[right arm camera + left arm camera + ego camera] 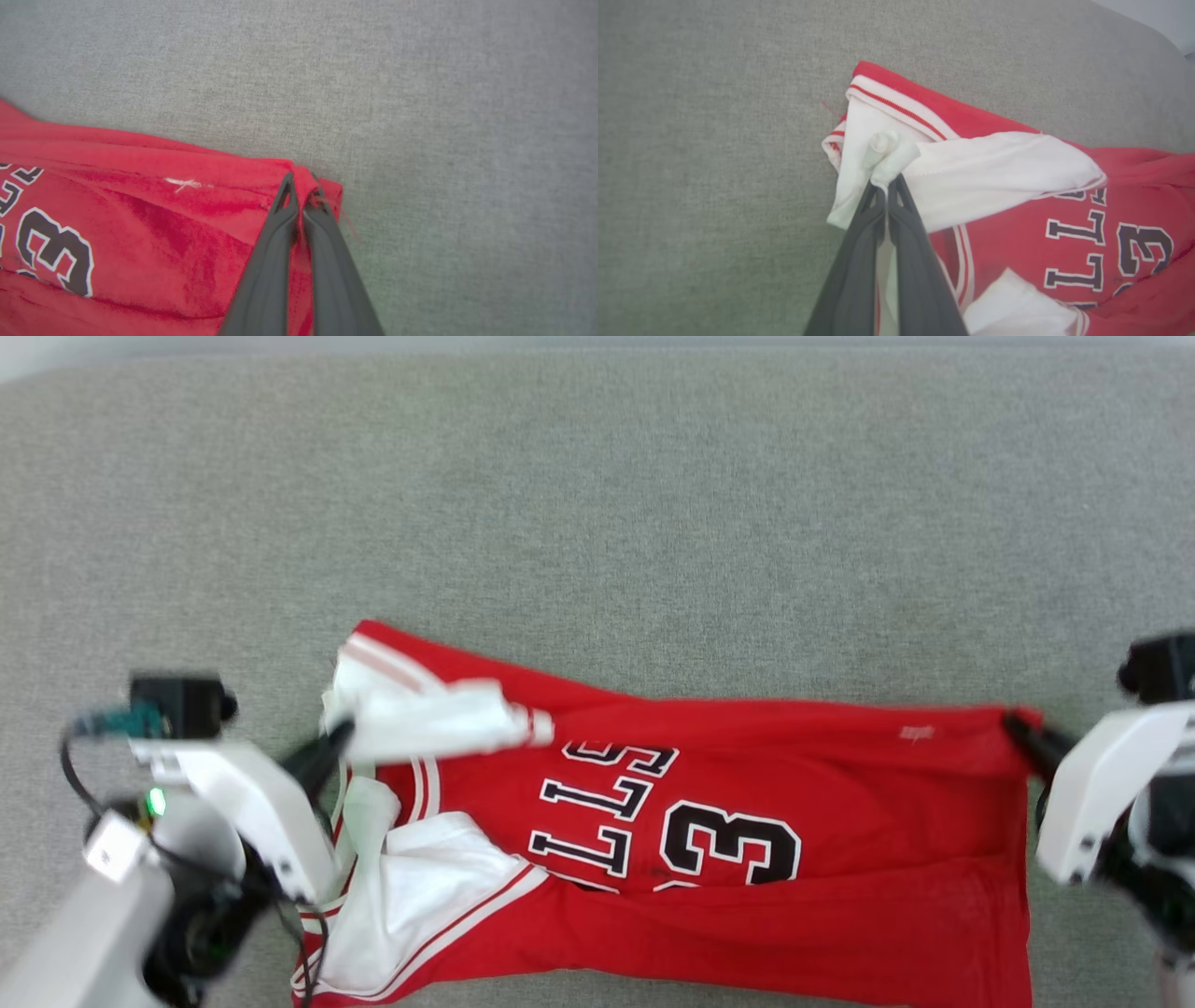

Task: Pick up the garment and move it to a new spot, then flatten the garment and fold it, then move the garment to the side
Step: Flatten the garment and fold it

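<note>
The garment, a red jersey with white sleeves and black-and-white lettering and numbers, lies mostly on the grey surface, partly lifted by my two grippers. My left gripper is shut on a bunch of white sleeve cloth at the garment's left end; in the left wrist view the gripper pinches that white fold. My right gripper is shut on the red hem corner at the right end. In the right wrist view the gripper grips that corner of the garment.
A grey fabric-covered surface spreads under and beyond the garment. Its pale far edge runs along the top of the head view.
</note>
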